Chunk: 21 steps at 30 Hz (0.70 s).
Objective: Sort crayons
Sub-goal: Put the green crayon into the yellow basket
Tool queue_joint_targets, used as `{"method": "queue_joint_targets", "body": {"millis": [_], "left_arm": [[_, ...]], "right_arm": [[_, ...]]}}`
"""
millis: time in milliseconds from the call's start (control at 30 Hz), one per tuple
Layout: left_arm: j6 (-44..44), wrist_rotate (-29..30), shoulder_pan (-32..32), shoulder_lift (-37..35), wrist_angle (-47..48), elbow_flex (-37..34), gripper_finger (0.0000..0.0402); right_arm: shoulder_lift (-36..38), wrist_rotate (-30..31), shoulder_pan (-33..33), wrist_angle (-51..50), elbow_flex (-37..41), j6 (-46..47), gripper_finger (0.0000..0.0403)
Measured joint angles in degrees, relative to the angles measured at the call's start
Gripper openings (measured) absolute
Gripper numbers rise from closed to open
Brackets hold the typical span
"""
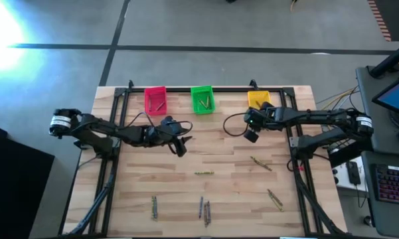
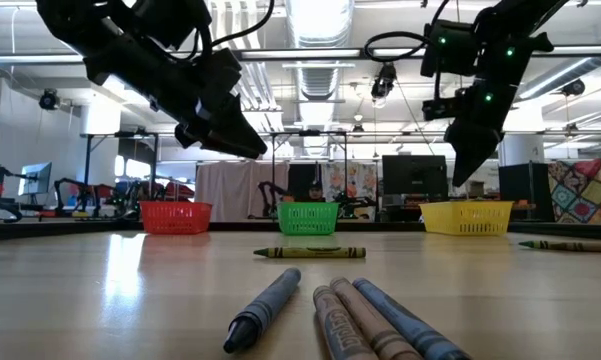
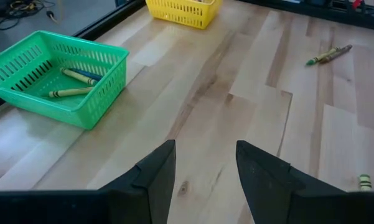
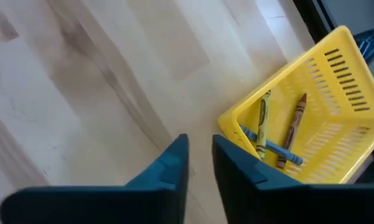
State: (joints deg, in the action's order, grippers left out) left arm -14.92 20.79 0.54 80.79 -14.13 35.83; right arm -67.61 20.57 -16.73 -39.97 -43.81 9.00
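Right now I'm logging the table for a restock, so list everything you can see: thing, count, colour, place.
pink plastic bin: one, far edge on the left, two crayons inside.
green plastic bin: one, far edge in the middle, crayons inside.
yellow plastic bin: one, far edge on the right, holding yellow, brown and blue crayons.
loose crayons: about ten, olive, bluish-grey and brown, scattered over the near half of the table.
wooden table: one, pale planks.
left gripper: open, empty, hanging near the green bin.
right gripper: narrow gap, empty, beside the yellow bin.

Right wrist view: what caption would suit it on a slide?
Right end effector hovering empty beside the yellow basket, which holds three crayons.
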Motion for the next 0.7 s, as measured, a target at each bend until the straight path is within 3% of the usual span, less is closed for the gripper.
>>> {"method": "queue_joint_targets", "body": {"millis": [267, 467, 567, 700], "left_arm": [[-0.1, -0.8, -0.4, 0.0, 0.2, 0.0, 0.0152], [-0.2, -0.8, -1.2, 0.0, 0.3, -0.3, 0.0153], [-0.2, -1.0, -1.5, 0.0, 0.3, -0.3, 0.0152], [1.3, -3.9, -1.5, 0.0, 0.0, -0.3, 0.0152]], "right_arm": [[0.0, -4.3, 0.0, 0.1, 0.0, 0.0, 0.0174], [0.0, -2.3, 0.0, 0.1, 0.0, 4.7, 0.0247], [0.0, 0.5, 0.2, 0.0, 0.4, 6.3, 0.0244], [0.0, 4.1, 0.9, -0.2, 1.0, 5.4, 0.0176]]}}
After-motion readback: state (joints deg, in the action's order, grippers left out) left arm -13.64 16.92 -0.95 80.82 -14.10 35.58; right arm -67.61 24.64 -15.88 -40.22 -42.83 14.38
